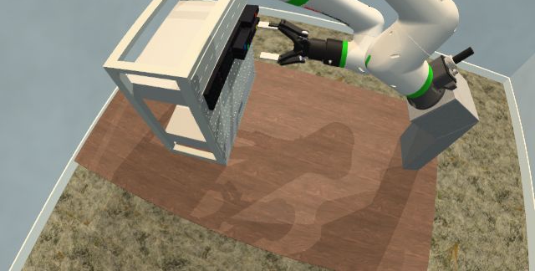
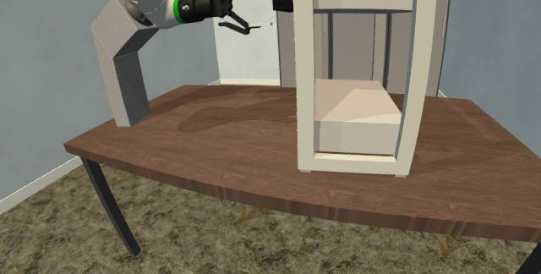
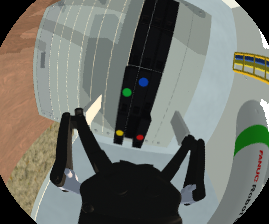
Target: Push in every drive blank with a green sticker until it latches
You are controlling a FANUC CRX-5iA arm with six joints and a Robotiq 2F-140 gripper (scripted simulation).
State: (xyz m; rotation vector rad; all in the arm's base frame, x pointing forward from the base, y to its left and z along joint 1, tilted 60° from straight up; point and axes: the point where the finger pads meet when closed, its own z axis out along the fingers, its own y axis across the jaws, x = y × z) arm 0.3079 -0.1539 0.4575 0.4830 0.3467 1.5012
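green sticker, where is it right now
In the wrist view the green sticker sits on the black blanks at the rack's front, just left of the blue one, ahead of the open pincer.

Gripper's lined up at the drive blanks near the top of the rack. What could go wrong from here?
The blanks sit high on the unfastened rack, so a hard push may tip or slide it. The green sticker sits right beside blue, with yellow and red nearby; the open gripper, fingers spread wide, could press a wrong blank or catch the rack face.
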